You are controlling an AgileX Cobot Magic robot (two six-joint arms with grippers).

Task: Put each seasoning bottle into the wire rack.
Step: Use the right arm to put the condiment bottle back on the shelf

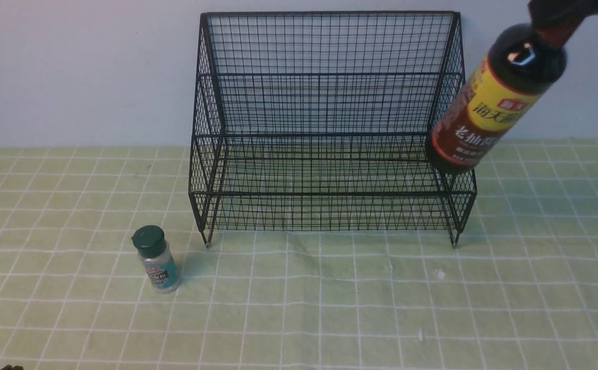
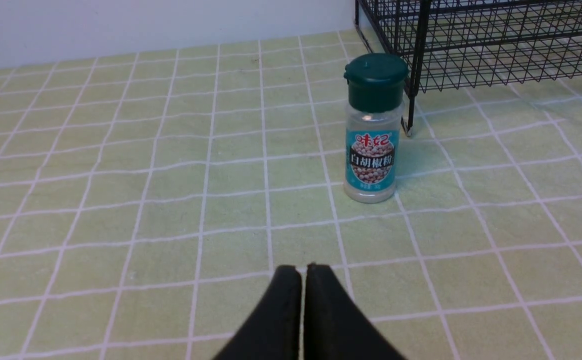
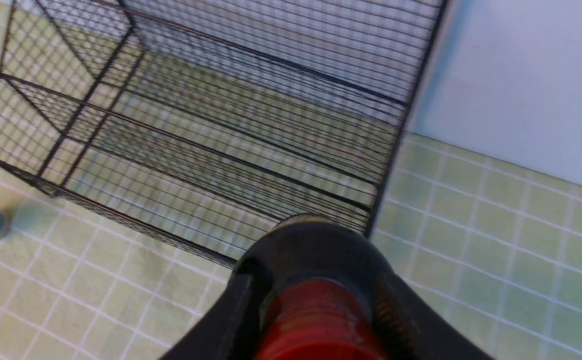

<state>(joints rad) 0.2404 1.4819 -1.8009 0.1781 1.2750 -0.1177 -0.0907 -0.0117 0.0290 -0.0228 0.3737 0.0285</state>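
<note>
1. Left gripper (image 2: 303, 270): seen only in the left wrist view. Its two black fingers are pressed together with nothing between them, low over the cloth.
2. Tablecloth (image 1: 299, 318): green with a white grid, covering the whole lower frame of the front view.
3. Small shaker (image 1: 156, 259): clear body, dark green cap, teal label. It stands upright on the cloth in the lower left of the front view, outside the rack and near its front left foot. It is well apart from both grippers.
4. Wire rack (image 1: 330, 193): black mesh, centre frame, resting on its short feet. No bottle stands on its shelf.
5. Soy-sauce bottle (image 1: 489, 103): upper right of the frame, lifted clear of the cloth and tilted, its base lower left and its neck upper right. Its base overlaps the rack's right side panel in the picture; contact cannot be determined.
6. Right gripper (image 1: 556, 13): top right corner, fingers clamped on the bottle's red cap, as its wrist view confirms.
7. Wall (image 1: 73, 67): plain and pale, behind the rack.
</note>
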